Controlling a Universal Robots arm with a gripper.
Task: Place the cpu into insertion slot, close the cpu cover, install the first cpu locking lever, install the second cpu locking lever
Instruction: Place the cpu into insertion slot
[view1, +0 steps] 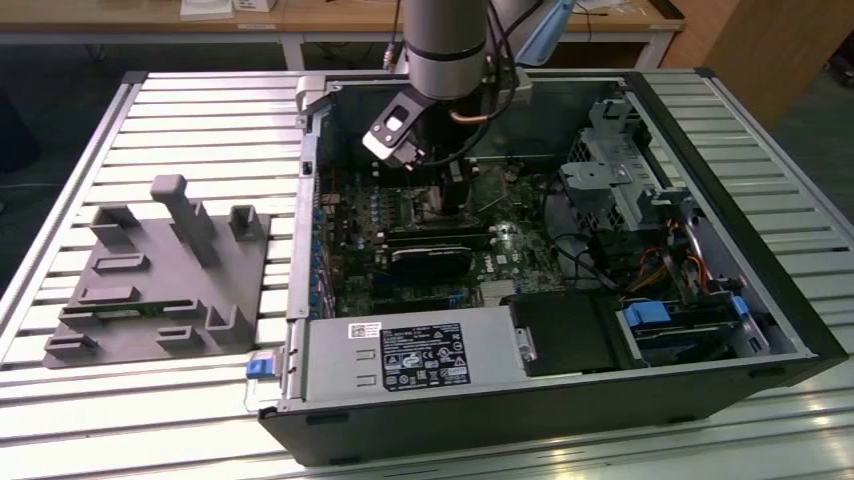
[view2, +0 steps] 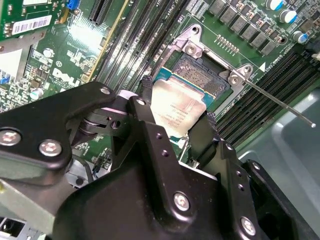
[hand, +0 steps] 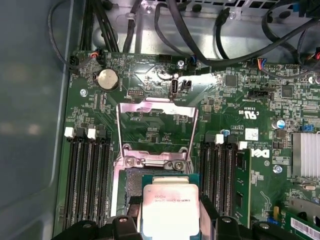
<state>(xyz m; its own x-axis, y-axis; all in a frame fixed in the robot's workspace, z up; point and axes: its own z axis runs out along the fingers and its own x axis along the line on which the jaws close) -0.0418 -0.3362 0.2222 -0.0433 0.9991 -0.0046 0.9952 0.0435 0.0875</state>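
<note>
**Step 1 of 4: placement in progress**

The hand (view2: 178, 102) is clenched on the cpu (view2: 175, 112). In both wrist views its two black fingers (view2: 147, 125) are pressed against opposite edges of the silver-faced plate.

The insertion slot (hand: 131, 187) lies directly beneath the cpu and extends beyond it away from the cover's hinge. A strip of dark pin field (view2: 205, 75) is therefore exposed on that side. The plate's edges are judged near parallel to the slot's rim, so the offset is judged to lie along one axis. Whether the cpu rests on the slot or hangs just above it cannot be told.

The cpu cover (hand: 155, 106) is stood open, and green board is visible through its window. A thin locking lever (view2: 280, 106) is seen unlatched, projecting past a corner of the slot. Black memory slots (hand: 87, 175) are noted on both sides of the slot.

In the exterior view the arm (view1: 447, 40) is seen inside the open computer case (view1: 534, 425), which is laid on the slatted worktop (view1: 200, 110).
</note>
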